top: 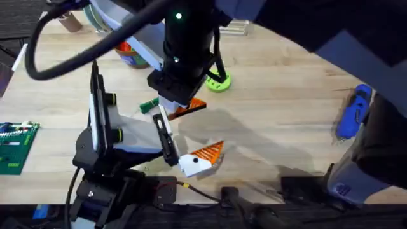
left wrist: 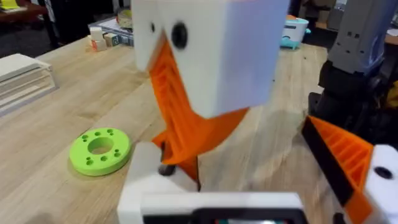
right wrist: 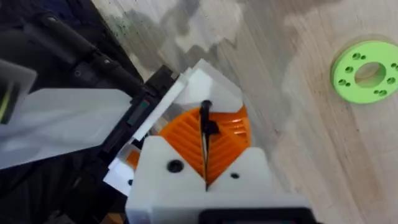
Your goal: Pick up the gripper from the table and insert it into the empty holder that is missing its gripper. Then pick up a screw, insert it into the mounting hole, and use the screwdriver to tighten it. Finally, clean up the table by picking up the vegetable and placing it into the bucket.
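Observation:
My right gripper (top: 181, 102) reaches across the table and is shut on a small black screw. It holds this screw at the mounting hole of the holder (left wrist: 146, 183), the white finger block of my left gripper. In the right wrist view the black screw sits between my orange fingertips just over the white holder (right wrist: 200, 78). My left gripper (left wrist: 249, 180) is open wide, and its other finger (top: 206, 154) carries an orange pad. The dark green vegetable (top: 148, 105) lies just left of the grippers. The blue screwdriver (top: 353, 111) lies at the far right. The bucket (top: 130, 56) stands at the back left, partly hidden.
A lime-green disc with holes (top: 219, 81) lies behind the grippers on the wooden table (top: 286, 95). A small brown cup (top: 70, 22) stands at the back left and a green board (top: 16, 146) at the left edge. Cables run along the front edge.

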Robot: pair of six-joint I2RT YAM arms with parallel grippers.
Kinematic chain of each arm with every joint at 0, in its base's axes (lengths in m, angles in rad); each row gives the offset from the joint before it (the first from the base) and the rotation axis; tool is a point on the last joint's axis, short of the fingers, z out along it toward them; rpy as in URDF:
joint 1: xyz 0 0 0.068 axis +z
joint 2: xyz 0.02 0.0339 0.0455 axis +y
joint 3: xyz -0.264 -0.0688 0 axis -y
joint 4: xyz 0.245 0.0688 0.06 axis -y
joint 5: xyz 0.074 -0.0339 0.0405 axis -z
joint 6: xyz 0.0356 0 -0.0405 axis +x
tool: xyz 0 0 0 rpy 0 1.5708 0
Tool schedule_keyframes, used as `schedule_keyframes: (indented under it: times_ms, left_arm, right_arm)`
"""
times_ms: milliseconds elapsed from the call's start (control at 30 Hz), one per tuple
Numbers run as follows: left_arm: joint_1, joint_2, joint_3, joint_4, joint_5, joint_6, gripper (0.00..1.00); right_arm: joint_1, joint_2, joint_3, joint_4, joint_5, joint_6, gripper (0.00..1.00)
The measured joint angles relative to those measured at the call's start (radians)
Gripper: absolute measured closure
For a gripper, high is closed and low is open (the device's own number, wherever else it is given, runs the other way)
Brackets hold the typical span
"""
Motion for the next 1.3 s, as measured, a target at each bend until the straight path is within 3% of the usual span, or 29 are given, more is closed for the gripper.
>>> schedule_keyframes:
  times_ms: [500, 833, 1033, 1100, 1300]
  left_arm:
    - [0.001, 0.0, 0.0, 0.001, -0.011, 0.0, 0.008]
    - [0.001, 0.0, 0.0, 0.001, -0.011, 0.001, 0.008]
    - [0.001, 0.0, 0.0, 0.001, -0.003, 0.004, 0.009]
    - [0.001, 0.0, 0.0, 0.0, 0.001, 0.008, 0.008]
    - [0.001, 0.0, 0.0, 0.0, 0.001, 0.008, 0.007]
  right_arm:
    - [0.0, 0.017, 0.0, 0.044, 0.001, -0.004, 0.986]
    - [-0.009, 0.018, 0.0, 0.045, -0.007, -0.006, 0.539]
    - [-0.064, 0.018, 0.0, 0.057, -0.004, -0.01, 0.099]
    - [-0.119, 0.018, 0.0, 0.065, -0.004, -0.011, 0.042]
    - [-0.228, 0.018, 0.0, 0.134, -0.005, 0.027, 0.041]
